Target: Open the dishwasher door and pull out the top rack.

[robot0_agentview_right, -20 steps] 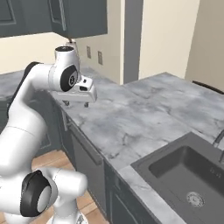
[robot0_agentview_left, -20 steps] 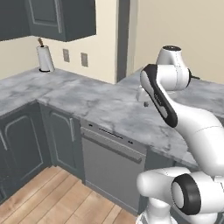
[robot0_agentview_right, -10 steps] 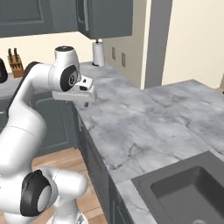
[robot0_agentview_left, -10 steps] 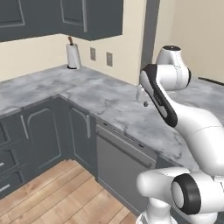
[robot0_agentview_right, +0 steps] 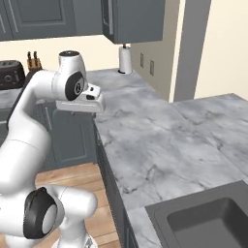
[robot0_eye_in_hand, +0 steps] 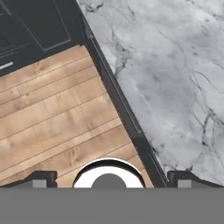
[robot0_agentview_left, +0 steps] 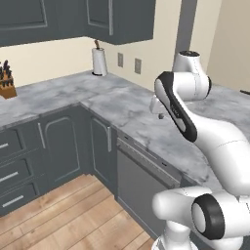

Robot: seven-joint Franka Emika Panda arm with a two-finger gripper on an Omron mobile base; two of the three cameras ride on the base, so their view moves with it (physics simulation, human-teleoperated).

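Nothing done yet: dishwasher door (robot0_agentview_left: 141, 188) closed, rack inside it unseen.

Door sits flush under the marble counter (robot0_agentview_left: 146, 122), its bar handle (robot0_agentview_left: 146, 158) untouched; opening it and pulling out the rack both remain. Arm is folded high, with the gripper (robot0_agentview_right: 92, 109) held above the counter's front edge, well above the handle, looking down at the floor (robot0_eye_in_hand: 52, 113). Fingers (robot0_eye_in_hand: 41, 179) stand far apart, holding nothing.
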